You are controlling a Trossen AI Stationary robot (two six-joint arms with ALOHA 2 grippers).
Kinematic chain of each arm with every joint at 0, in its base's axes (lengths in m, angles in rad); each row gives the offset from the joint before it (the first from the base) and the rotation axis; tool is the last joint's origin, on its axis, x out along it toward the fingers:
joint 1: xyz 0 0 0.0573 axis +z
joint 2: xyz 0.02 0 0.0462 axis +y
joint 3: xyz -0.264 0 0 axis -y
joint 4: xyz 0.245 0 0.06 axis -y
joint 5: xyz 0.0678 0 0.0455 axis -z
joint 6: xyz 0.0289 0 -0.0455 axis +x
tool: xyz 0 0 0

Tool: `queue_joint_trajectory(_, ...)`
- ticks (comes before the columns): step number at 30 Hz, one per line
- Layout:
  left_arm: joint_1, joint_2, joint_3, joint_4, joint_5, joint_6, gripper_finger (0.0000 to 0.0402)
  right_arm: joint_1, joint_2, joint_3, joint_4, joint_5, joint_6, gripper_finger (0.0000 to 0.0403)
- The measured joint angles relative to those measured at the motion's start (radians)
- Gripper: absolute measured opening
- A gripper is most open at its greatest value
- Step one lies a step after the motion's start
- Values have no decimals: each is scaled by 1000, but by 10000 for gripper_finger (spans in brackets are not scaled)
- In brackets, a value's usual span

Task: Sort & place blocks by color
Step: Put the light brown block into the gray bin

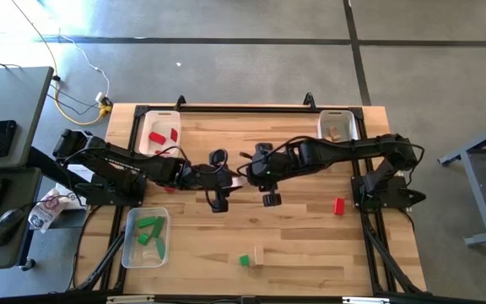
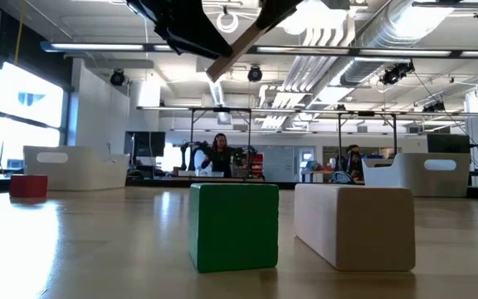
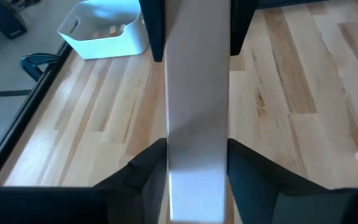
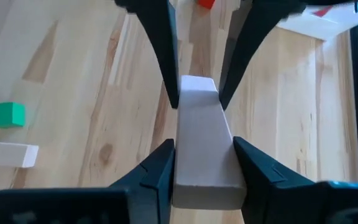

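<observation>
A long plain-wood block [image 1: 237,176] hangs in the air above the middle of the table, and my two grippers meet on it. My left gripper [image 3: 197,155] reaches in from the table's left and is opening around one end. My right gripper [image 4: 204,155] comes in from the right and is shut on the other end. The low view shows this block [image 2: 235,50] tilted, high above the table. A loose red block [image 1: 338,205], green block [image 1: 244,260] and wood block [image 1: 258,255] lie flat on the table. My left gripper is opening around the wood block's near end [image 3: 197,186]. It comes roughly level from the table's left, and the block sticks out forward along the fingers. The block is lifted clear of the table. My right gripper pinches the block's opposite end [image 4: 205,177] between its two fingers [image 4: 157,174]. It comes from the table's right, with the block running on ahead of the fingers to the other gripper. The block is in the air, clear of the table.
A white tray [image 1: 160,135] with red blocks stands at the far left, and a white tray [image 1: 337,125] with wood blocks at the far right. A clear tray [image 1: 148,236] with green blocks sits near left. In the low view, the green block [image 2: 232,226] and wood block [image 2: 355,226] stand close.
</observation>
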Motion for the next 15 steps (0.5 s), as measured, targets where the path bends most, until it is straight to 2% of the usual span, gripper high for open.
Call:
queue_joint_trajectory(9,0,0,0,-25,-21,-2,214,0,1,0,-50,91,30,107)
queue_joint_trajectory(15,1,0,0,-72,-110,3,231,0,1,0,-149,219,161,107)
